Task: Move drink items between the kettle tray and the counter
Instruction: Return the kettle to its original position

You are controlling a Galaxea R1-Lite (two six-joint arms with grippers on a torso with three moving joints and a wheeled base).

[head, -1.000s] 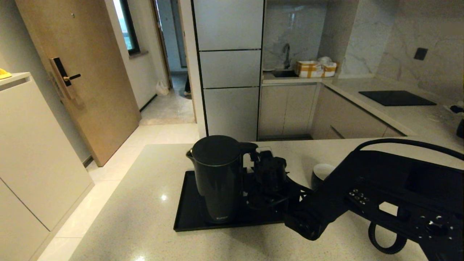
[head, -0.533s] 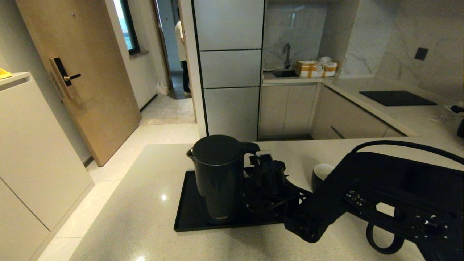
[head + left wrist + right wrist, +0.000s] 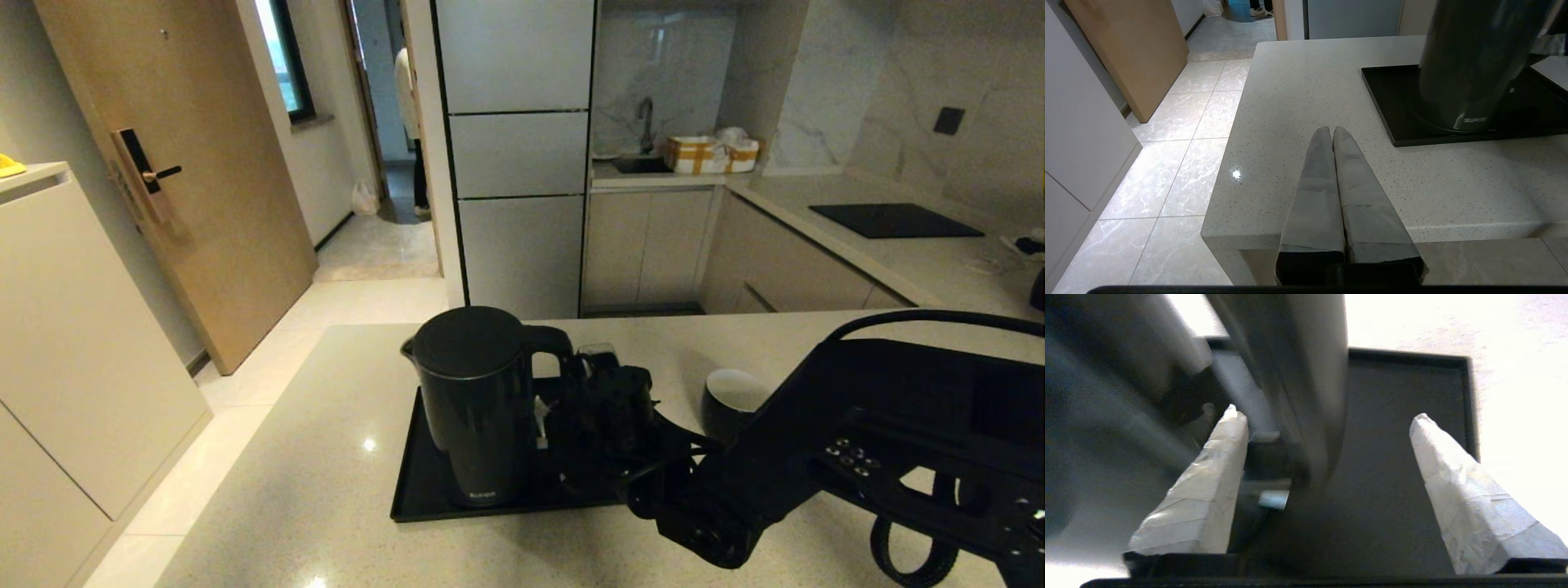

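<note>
Black electric kettle (image 3: pixel 478 404) stands on kettle tray (image 3: pixel 424 482) atop speckled counter (image 3: pixel 310 457). Right gripper (image 3: pixel 1327 416) over tray, fingers spread wide, kettle handle (image 3: pixel 551 343) between them, not clamped. Small black cup (image 3: pixel 729 400) on counter just right of tray. Left gripper (image 3: pixel 1332 130) near counter's front edge, fingers pressed together, empty.

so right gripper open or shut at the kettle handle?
Open: right gripper fingers are spread either side of the kettle handle, not closed on it.
</note>
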